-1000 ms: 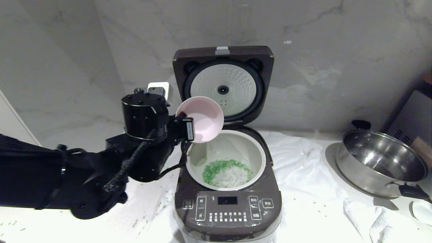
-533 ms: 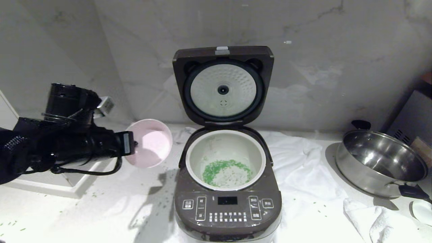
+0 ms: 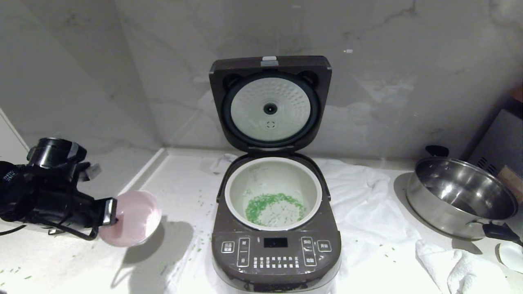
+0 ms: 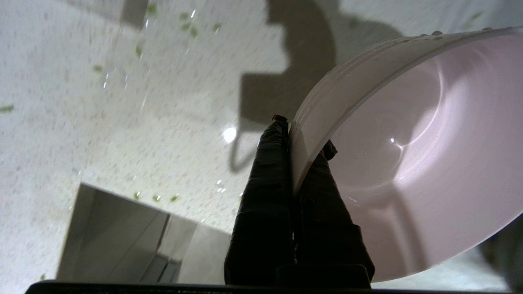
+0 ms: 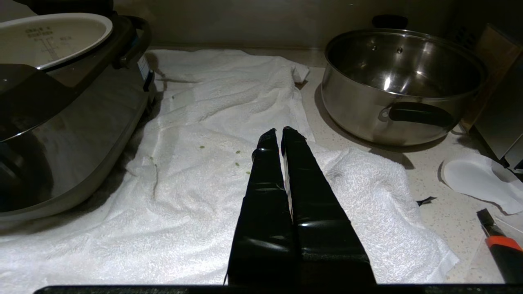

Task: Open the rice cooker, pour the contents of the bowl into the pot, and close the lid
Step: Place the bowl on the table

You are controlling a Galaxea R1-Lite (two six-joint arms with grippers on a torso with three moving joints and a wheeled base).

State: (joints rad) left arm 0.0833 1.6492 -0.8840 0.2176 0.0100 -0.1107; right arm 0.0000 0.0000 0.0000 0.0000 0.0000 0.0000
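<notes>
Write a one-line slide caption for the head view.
Left gripper holds the emptied pink bowl over the counter, green bits lie in the open rice cooker's pot.

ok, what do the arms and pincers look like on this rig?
Left arm: glossy black housings, a round cylindrical joint cap, thin black cables looping below. Left pincer and right pincer: long flat black fingers tapering to the tips, wrapped in shiny black covering.

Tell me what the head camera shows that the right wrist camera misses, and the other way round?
Only the head view shows the raised lid, the green bits in the pot, and the left claw gripping the pink bowl. Only the right wrist view shows the shut right claw and an orange-handled tool. Both show the rice cooker, white towel and steel pan.
</notes>
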